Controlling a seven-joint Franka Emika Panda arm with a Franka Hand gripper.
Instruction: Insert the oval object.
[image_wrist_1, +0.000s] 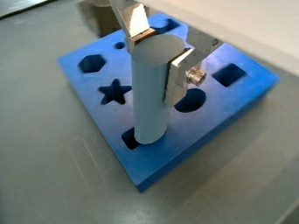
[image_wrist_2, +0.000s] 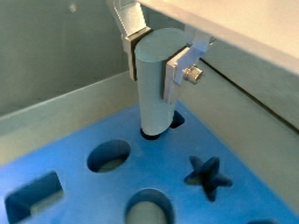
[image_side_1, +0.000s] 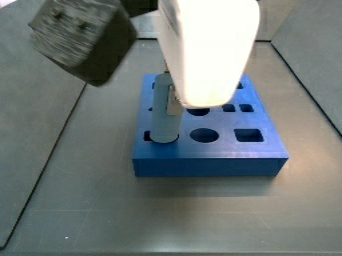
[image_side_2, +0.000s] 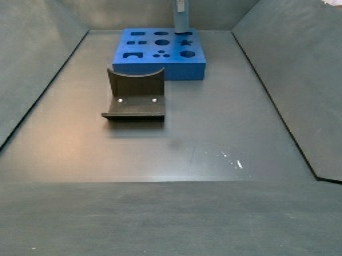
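Gripper (image_wrist_1: 160, 54) points straight down over the blue block (image_wrist_1: 233, 92), fingers (image_wrist_1: 181, 70) clamped on the upright oval object (image_wrist_1: 152, 92), whose lower end is above a hole.

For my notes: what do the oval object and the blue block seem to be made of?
The oval object, held upright in the hand with its lower end at a hole in the block, looks like smooth plastic: even pale grey, matte, soft highlights. The blue block also looks like moulded or printed plastic: uniform saturated colour, crisp cut-outs, slight sheen. Neither can be confirmed by look alone.
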